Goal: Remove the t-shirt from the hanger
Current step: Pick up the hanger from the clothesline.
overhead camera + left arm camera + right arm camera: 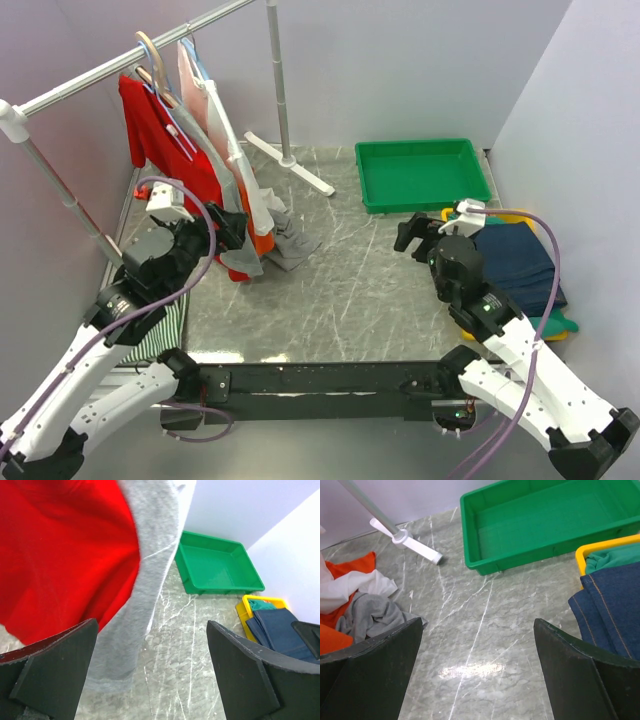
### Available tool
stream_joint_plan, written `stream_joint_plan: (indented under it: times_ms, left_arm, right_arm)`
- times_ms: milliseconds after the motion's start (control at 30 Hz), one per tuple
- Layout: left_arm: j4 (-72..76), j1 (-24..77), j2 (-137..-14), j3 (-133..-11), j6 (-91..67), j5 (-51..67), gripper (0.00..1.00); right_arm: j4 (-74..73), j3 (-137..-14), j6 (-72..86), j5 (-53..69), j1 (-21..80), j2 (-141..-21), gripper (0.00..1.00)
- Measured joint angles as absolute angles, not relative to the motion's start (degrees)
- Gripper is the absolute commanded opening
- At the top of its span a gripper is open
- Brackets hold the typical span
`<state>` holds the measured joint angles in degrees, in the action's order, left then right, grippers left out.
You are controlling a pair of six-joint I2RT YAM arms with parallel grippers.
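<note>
Left wrist view puts my left gripper closest, jaws spread wide and gripping nothing, level with the low end of the clothes under the rail. My right gripper, likewise spread and empty, hovers well apart from that rail. Just ahead of the left jaws hangs the grey t-shirt, which I take to be mine, touching a red garment. It looks light, limp and stretchy, likely to bunch and snag. I would pinch a hem fold, then ease the shoulders off the hangers just under the rail.
</note>
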<state>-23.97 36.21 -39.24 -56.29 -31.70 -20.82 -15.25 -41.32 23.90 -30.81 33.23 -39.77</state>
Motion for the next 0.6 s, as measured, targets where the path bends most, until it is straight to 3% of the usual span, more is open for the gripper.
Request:
stream_joint_plan:
  times_ms: [367, 600]
  left_arm:
    - [-20.47, 36.21, -38.94, -60.29, -26.39, -21.67, 0.97]
    - [-16.97, 36.21, -47.44, -73.1, -23.97, -26.35, 0.97]
  right_arm:
    - [-15.99, -41.17, 22.57, -30.46, 32.56, -41.67, 1.0]
    - [-14.83, -41.28, 22.17, -25.52, 30.92, -42.33, 1.0]
